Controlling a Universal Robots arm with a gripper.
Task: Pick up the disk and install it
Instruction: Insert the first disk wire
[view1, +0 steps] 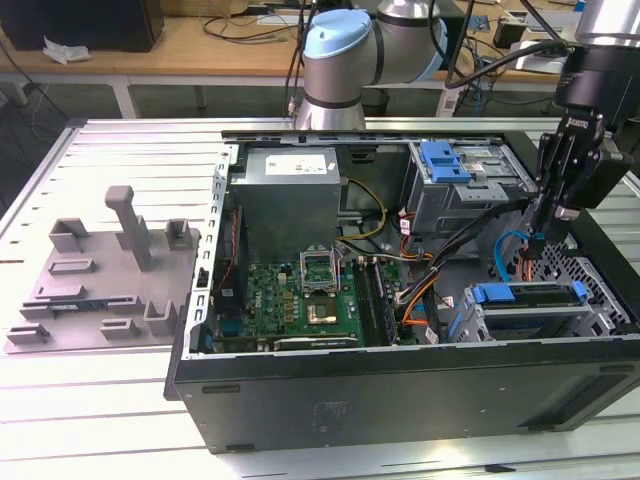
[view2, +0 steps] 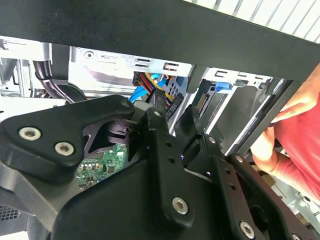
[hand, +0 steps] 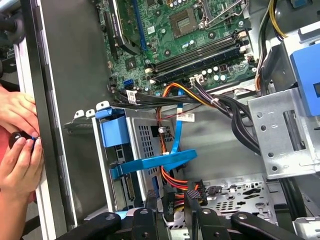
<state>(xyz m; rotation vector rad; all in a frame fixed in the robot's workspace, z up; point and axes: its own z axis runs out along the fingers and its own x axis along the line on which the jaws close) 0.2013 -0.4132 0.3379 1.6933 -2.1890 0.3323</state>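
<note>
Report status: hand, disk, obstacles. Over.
Hand partly closed, above orange cables. Disk sits in metal bay, blue frame up. Person's hands at case edge.

You are viewing an open computer case (view1: 400, 390) lying on the slatted surface (view1: 100, 420), green motherboard (view1: 300, 300) facing up; a grey moulded fixture (view1: 100, 280) is resting beside it.

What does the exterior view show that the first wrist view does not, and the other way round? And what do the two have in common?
The exterior view adds the robot arm and the grey fixture plate lying beside the computer case. The first wrist view adds a person's hands at the case's edge. Both show the motherboard, the blue flat cable and the gripper, its fingers partly closed inside the case.
</note>
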